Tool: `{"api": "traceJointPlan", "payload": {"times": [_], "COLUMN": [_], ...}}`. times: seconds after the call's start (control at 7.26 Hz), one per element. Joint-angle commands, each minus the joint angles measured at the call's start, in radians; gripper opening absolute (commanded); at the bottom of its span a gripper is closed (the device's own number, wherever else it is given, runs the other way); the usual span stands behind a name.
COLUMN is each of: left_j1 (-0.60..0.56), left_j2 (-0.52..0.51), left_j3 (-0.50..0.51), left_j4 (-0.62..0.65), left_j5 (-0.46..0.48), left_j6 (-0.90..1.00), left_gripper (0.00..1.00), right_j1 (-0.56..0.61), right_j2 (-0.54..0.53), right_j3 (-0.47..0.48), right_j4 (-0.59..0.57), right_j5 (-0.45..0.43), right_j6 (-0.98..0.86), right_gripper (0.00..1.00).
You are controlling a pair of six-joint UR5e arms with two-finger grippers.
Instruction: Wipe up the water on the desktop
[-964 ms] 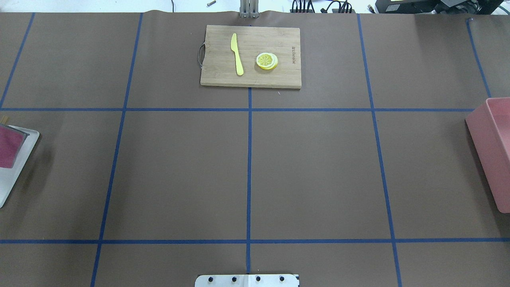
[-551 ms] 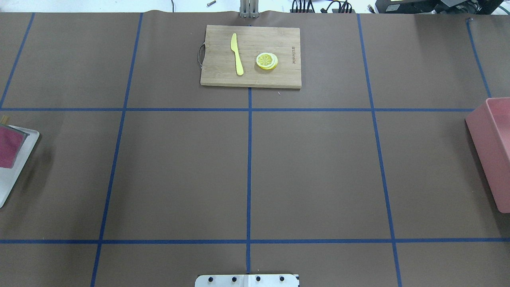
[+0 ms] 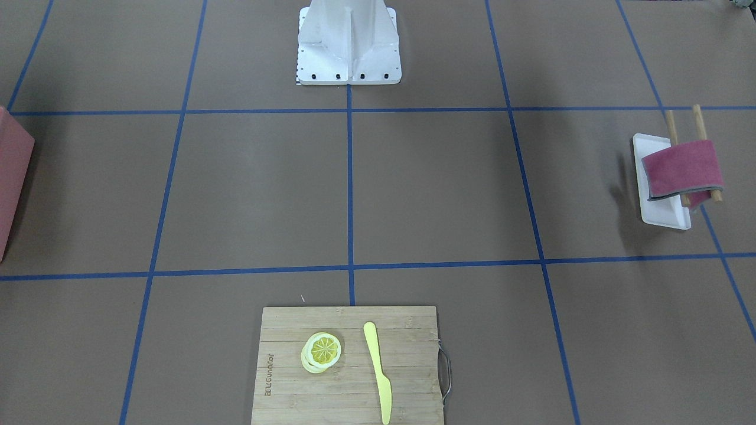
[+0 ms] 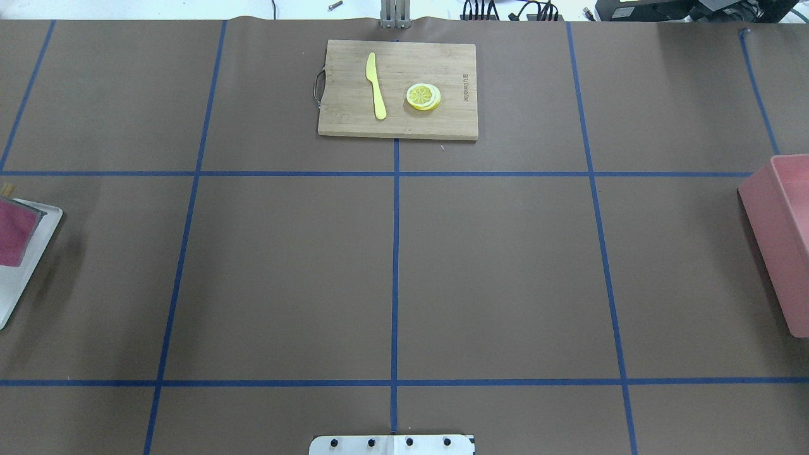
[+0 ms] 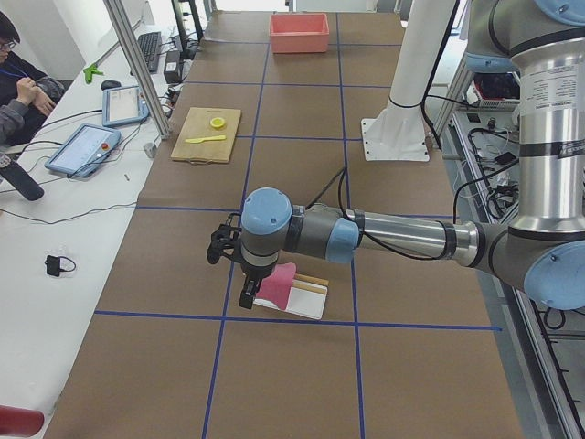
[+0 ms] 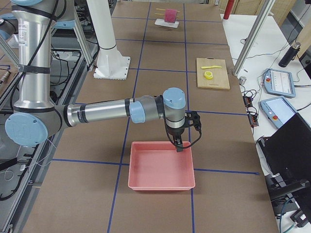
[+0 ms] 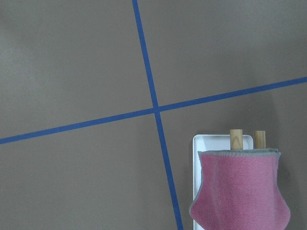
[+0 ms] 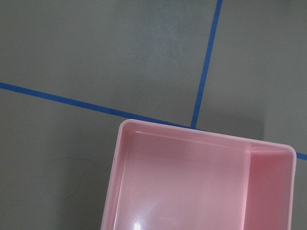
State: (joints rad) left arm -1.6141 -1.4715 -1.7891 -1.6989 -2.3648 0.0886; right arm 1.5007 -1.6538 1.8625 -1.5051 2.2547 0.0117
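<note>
Nearest the robot, its white base plate (image 4: pixel 392 444) sits on the desktop (image 4: pixel 499 278), the brown surface gridded with blue tape; no wet patch shows on it in any view. At the left end the left gripper (image 5: pixel 248 297) hangs high above a pink cloth (image 3: pixel 679 168) draped over two wooden dowels (image 3: pixel 699 121) on a white tray (image 3: pixel 664 215). I cannot tell whether its jaws stand apart or together. At the right end the right gripper (image 6: pixel 179 147) hovers over a pink bin (image 4: pixel 774 240), its state equally unreadable. Farthest off, a cutting board (image 4: pixel 436 63) carries lemon slices (image 4: pixel 423 97) and a yellow knife (image 4: pixel 376 85). This looks like the cloth-fetching step — next the left arm should descend on the cloth's top fold, pinch it and lift it clear of the dowels
</note>
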Motion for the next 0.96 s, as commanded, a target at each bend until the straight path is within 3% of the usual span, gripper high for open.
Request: {"api": "traceJointPlan", "payload": {"times": [0.0, 0.14, 0.55, 0.83], "left_j1": [-0.001, 0.000, 0.000, 0.009], "left_j2": [-0.006, -0.006, -0.033, -0.026], "left_j3": [0.037, 0.080, 0.092, 0.111], "left_j4": [-0.181, -0.282, -0.294, -0.297], "left_j5": [0.005, 0.001, -0.001, 0.004], "left_j6": [-0.003, -0.015, -0.039, -0.148], "left_gripper": [0.98, 0.98, 0.98, 0.99], "right_j1": [0.016, 0.016, 0.016, 0.016], "right_j2": [-0.006, -0.010, -0.012, -0.035], "right_j3": [0.007, 0.010, 0.021, 0.012], "right_j4": [-0.003, -0.001, 0.002, 0.077], "right_j5": [-0.035, -0.040, -0.044, -0.078], "right_j6": [0.013, 0.033, 0.022, 0.033], "right_gripper": [1.00, 1.00, 1.00, 1.00]}}
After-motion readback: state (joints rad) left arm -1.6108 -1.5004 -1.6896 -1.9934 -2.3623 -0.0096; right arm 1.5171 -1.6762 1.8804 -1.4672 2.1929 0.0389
